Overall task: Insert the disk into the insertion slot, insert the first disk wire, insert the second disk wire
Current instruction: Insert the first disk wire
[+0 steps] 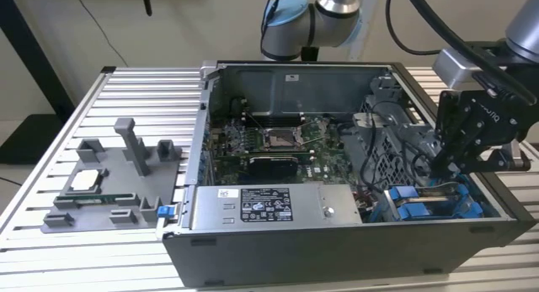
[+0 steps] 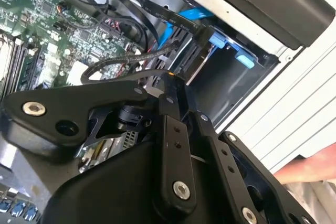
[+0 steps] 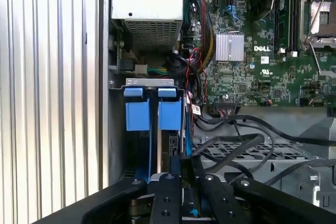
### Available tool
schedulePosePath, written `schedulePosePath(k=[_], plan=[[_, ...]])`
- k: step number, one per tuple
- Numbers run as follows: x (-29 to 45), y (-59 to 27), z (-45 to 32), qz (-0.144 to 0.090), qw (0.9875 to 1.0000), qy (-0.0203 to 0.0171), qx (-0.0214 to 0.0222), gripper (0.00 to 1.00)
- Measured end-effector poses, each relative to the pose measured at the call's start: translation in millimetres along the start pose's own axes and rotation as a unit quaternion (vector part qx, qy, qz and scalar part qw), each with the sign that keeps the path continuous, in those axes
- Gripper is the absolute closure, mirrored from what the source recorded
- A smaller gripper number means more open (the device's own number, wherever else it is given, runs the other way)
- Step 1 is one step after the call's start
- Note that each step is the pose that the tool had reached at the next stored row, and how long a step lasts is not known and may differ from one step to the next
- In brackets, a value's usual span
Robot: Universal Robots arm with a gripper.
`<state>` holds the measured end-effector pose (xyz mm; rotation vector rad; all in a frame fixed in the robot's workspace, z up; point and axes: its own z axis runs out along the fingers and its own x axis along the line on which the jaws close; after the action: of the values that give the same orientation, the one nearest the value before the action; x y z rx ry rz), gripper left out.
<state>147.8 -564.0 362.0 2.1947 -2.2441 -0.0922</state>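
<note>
The gripper (image 1: pixel 444 172) hangs low over the corner of the open computer case (image 1: pixel 337 254) on the exterior view's right, its fingers (image 2: pixel 169 129) drawn together with the tips meeting just above the insertion slot (image 1: pixel 404 207). The disk (image 3: pixel 172 148) appears as a narrow silvery edge standing in that slot beside the two blue tabs (image 3: pixel 137 109). Room is tight: the case's side wall runs right along the slot, with the slatted tabletop (image 3: pixel 52 98) beyond it. On the other side, loops of black cable (image 3: pixel 236 142) lie close to the fingers over the perforated cage (image 3: pixel 252 153). The power-supply box (image 1: pixel 269 207) fills the case's front edge next to the slot.
</note>
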Motion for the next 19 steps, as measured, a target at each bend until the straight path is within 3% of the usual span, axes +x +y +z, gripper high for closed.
schedulePosePath(k=[8,9,11,13,19], plan=[[0.7,-6.2,5.0,0.002,1.0000,0.0001,-0.0030,1.00],[0.6,-9.2,5.1,0.002,1.0000,0.0007,-0.0066,1.00],[0.5,-16.1,5.6,0.002,0.9998,0.0025,-0.0180,1.00],[0.8,-19.7,6.8,0.002,0.9997,0.0027,-0.0242,1.00],[1.5,-25.5,11.1,-0.010,0.9996,0.0035,-0.0268,1.00]])
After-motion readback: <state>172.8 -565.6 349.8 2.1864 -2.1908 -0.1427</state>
